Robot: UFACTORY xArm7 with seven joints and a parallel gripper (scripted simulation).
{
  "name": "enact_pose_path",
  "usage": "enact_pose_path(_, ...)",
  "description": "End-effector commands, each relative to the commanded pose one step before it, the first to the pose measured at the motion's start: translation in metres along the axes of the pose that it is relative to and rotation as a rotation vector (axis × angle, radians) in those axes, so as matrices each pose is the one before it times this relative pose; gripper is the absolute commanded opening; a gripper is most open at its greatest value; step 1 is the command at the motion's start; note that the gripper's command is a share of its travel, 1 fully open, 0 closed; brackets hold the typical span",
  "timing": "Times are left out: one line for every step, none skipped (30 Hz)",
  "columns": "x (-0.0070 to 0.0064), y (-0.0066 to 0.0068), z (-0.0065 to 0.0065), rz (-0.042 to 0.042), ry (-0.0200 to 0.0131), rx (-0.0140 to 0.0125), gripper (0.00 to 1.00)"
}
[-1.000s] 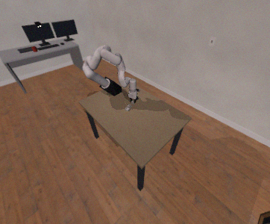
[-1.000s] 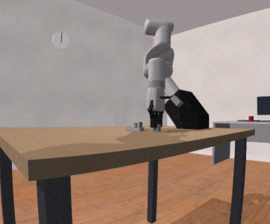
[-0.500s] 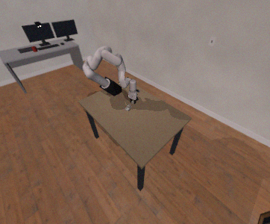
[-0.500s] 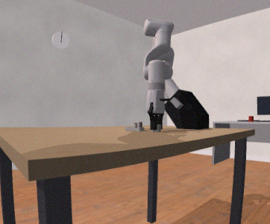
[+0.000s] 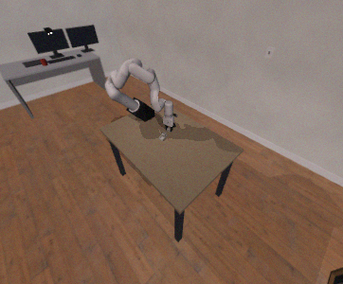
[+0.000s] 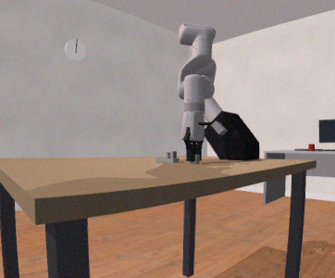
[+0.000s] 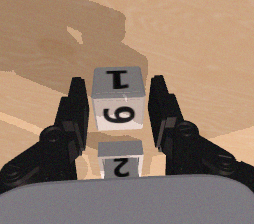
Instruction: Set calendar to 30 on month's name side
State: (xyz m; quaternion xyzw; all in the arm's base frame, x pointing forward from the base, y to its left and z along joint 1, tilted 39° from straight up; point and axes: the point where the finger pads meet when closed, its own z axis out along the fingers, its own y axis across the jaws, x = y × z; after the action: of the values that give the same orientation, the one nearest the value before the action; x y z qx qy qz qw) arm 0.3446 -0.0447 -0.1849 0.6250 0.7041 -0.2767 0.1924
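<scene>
In the wrist view a grey-white cube [image 7: 119, 100] sits between the two black fingers of my gripper [image 7: 118, 92]. It shows an upside-down 1 on its far face and a 6 or 9 on the face toward the camera. A thin gap shows on each side, so the fingers stand half open around it without gripping. A second, smaller-looking cube [image 7: 120, 159] showing a 2 lies farther from the camera, partly hidden by the gripper body. In the exterior view the gripper [image 6: 193, 157] reaches down to the table beside the low grey tray [image 6: 168, 158].
The arm's black base [image 6: 234, 136] stands at the table's far edge behind the gripper. The tray lies flat near the middle of that edge [image 5: 162, 136]. A desk with monitors [image 5: 63, 40] stands far off by the wall.
</scene>
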Motion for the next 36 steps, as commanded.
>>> enact_pose_path(0.0008,0.00144,-0.00123,-0.00006,0.00186,-0.00338,0.49)
enact_pose_path(0.0,0.0,0.0,0.0,0.0,0.0,0.49)
enact_pose_path(0.0,0.0,0.0,0.0,0.0,0.0,0.49)
enact_pose_path(0.0,0.0,0.0,0.0,0.0,0.0,0.49)
enact_pose_path(0.0,0.0,0.0,0.0,0.0,0.0,0.49)
enact_pose_path(0.0,0.0,0.0,0.0,0.0,0.0,0.49)
enact_pose_path(0.0,0.0,0.0,0.0,0.0,0.0,0.49)
enact_pose_path(0.0,0.0,0.0,0.0,0.0,0.0,0.49)
enact_pose_path(0.0,0.0,0.0,0.0,0.0,0.0,0.49)
enact_pose_path(0.0,0.0,0.0,0.0,0.0,0.0,0.49)
enact_pose_path(0.0,0.0,0.0,0.0,0.0,0.0,0.49)
enact_pose_path(0.0,0.0,0.0,0.0,0.0,0.0,0.49)
enact_pose_path(0.0,0.0,0.0,0.0,0.0,0.0,0.49)
enact_pose_path(0.0,0.0,0.0,0.0,0.0,0.0,0.49)
enact_pose_path(0.0,0.0,0.0,0.0,0.0,0.0,0.29)
enact_pose_path(0.0,0.0,0.0,0.0,0.0,0.0,0.29)
enact_pose_path(0.0,0.0,0.0,0.0,0.0,0.0,0.29)
enact_pose_path(0.0,0.0,0.0,0.0,0.0,0.0,0.29)
enact_pose_path(0.0,0.0,0.0,0.0,0.0,0.0,0.29)
enact_pose_path(0.0,0.0,0.0,0.0,0.0,0.0,0.29)
enact_pose_path(0.0,0.0,0.0,0.0,0.0,0.0,0.29)
enact_pose_path(0.0,0.0,0.0,0.0,0.0,0.0,0.29)
enact_pose_path(0.0,0.0,0.0,0.0,0.0,0.0,0.29)
enact_pose_path(0.0,0.0,0.0,0.0,0.0,0.0,0.29)
enact_pose_path(0.0,0.0,0.0,0.0,0.0,0.0,0.29)
enact_pose_path(0.0,0.0,0.0,0.0,0.0,0.0,0.29)
enact_pose_path(0.0,0.0,0.0,0.0,0.0,0.0,0.29)
enact_pose_path(0.0,0.0,0.0,0.0,0.0,0.0,0.29)
enact_pose_path(0.0,0.0,0.0,0.0,0.0,0.0,0.29)
enact_pose_path(0.0,0.0,0.0,0.0,0.0,0.0,0.29)
enact_pose_path(0.0,0.0,0.0,0.0,0.0,0.0,0.29)
enact_pose_path(0.0,0.0,0.0,0.0,0.0,0.0,0.29)
enact_pose_path(0.0,0.0,0.0,0.0,0.0,0.0,0.29)
enact_pose_path(0.0,0.0,0.0,0.0,0.0,0.0,0.29)
enact_pose_path(0.0,0.0,0.0,0.0,0.0,0.0,0.29)
enact_pose_path(0.0,0.0,0.0,0.0,0.0,0.0,0.29)
